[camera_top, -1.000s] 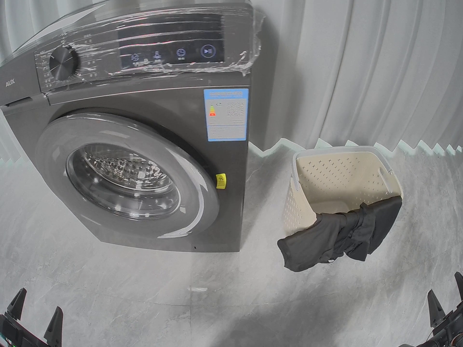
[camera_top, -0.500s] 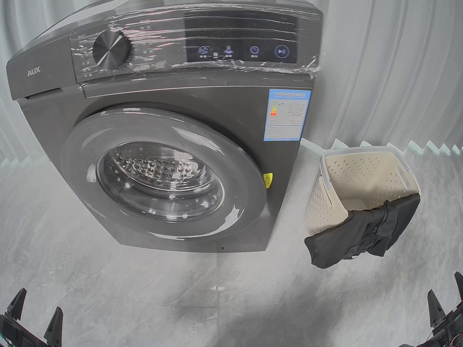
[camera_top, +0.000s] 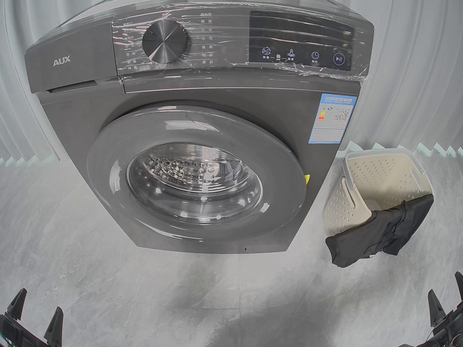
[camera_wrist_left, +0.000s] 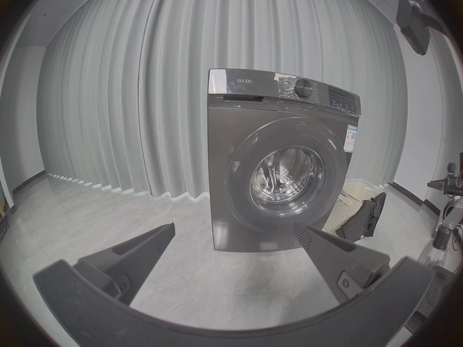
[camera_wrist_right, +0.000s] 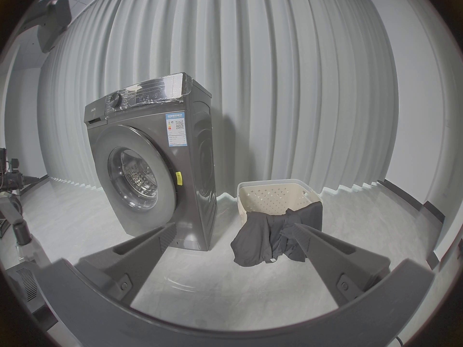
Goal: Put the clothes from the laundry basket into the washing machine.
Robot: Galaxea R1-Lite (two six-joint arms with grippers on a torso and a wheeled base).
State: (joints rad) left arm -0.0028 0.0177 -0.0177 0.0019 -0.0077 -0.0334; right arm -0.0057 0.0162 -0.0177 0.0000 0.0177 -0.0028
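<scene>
Head view: you are facing a grey front-loading washing machine (camera_top: 202, 87) at 12 o'clock. Its round door (camera_top: 195, 181) is looking shut, and the drum behind the glass is showing no laundry. At about 3 o'clock a cream perforated laundry basket (camera_top: 340, 208) is standing on the floor just beside the machine. A dark garment (camera_top: 381, 230) is hanging over the basket's near rim and drooping down the outside. The left claw (camera_top: 39, 300) is sitting at 7 o'clock and the right claw (camera_top: 444, 285) at 5 o'clock. Both are gaping and carrying nothing, well apart from the garment.

Left wrist view: the left claw's two fingers are standing wide apart above bare floor, pointing toward the machine's door. The basket and garment are showing beyond the machine's far side.

Right wrist view: the right claw's fingers are likewise spread and empty, aiming toward the basket. The garment is draping down the basket's front.

Judging from this, the task is only beginning. Nothing is lying in the drum, the door is probably needing to be opened, and the garment is waiting to be carried over.

The floor (camera_top: 144, 290) is pale grey, glossy, marble-patterned tile. A pleated white curtain (camera_top: 415, 49) is covering the wall behind the machine.
</scene>
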